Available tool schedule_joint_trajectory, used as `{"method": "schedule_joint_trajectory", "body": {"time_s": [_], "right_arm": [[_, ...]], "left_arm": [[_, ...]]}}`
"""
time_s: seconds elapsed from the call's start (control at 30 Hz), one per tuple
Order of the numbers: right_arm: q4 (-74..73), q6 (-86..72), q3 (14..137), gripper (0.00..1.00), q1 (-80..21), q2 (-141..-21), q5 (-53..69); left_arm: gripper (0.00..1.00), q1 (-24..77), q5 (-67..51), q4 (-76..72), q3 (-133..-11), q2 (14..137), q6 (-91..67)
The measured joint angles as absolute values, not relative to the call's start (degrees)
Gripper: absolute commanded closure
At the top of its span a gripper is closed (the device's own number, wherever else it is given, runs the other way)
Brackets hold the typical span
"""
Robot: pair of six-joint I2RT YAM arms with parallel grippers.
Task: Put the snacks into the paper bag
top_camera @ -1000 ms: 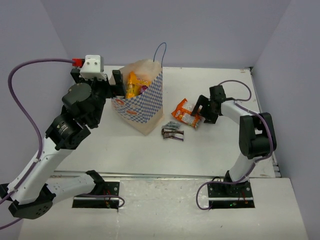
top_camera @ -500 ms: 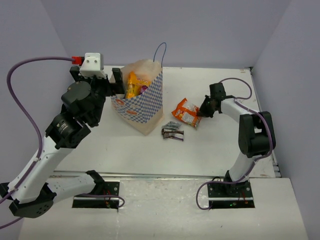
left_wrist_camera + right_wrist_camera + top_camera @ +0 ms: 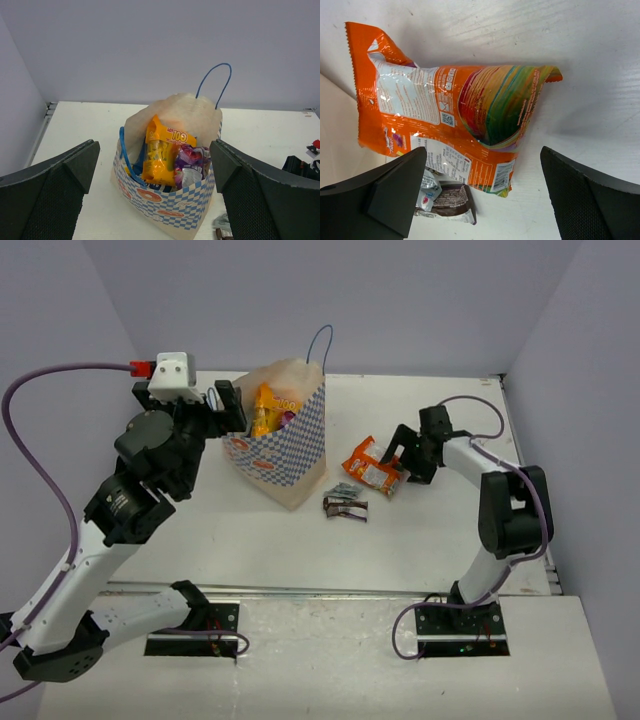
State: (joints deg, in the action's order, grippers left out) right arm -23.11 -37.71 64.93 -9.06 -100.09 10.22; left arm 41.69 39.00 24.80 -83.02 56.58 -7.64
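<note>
Overhead, the paper bag [image 3: 285,455] is standing upright, holding a yellow-orange bag [image 3: 162,155] and a purple packet [image 3: 190,157]. The left gripper [image 3: 225,408] is hovering at its 9 o'clock, jaws spread wide. The orange packet [image 3: 455,115] is lying at the bag's 3 o'clock, and the right gripper [image 3: 482,152] is hanging over it, jaws spread, gripping nothing.

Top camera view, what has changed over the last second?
The left pincer, open, shifted slightly to the left beside the paper bag. The right pincer closed and opened again, ending open over the orange packet. Nothing was taken hold of or let go. The paper bag, the orange packet and the small brown bar stayed where they were.
</note>
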Motion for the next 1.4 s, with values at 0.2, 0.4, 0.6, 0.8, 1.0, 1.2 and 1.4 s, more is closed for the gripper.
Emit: {"method": "schedule_joint_trajectory", "body": {"time_s": [0.2, 0.4, 0.6, 0.8, 1.0, 1.2, 1.4], "right_arm": [[-25.21, -38.44, 67.66, 0.01, -10.07, -104.38, 9.98], [-25.67, -40.29, 69.56, 0.82, -11.86, -106.34, 9.89], [-25.56, -41.12, 70.78, 1.0, -12.51, -104.77, 8.86], [-28.86, -40.27, 68.14, 1.0, -12.34, -99.57, 7.03], [-33.23, -38.5, 68.62, 1.0, -12.47, -89.82, 7.16], [-36.29, -36.58, 77.23, 1.0, -13.93, -84.25, 8.64], [-32.58, -36.6, 85.82, 1.0, -18.02, -81.23, 15.64]], "left_arm": [[0.0, 41.69, 39.18, 24.08, -81.91, 56.29, -7.62], [0.0, 41.69, 39.62, 22.17, -81.6, 57.41, -4.12], [0.0, 41.69, 39.94, 19.77, -81.58, 58.43, 0.23], [0.0, 41.69, 39.99, 17.08, -80.4, 58.61, 2.37], [0.0, 41.69, 39.92, 15.75, -79.96, 59.16, 3.79], [0.0, 41.69, 39.83, 15.27, -79.96, 59.51, 4.1], [0.0, 41.69, 39.46, 15.99, -79.96, 59.02, 2.94]]}}
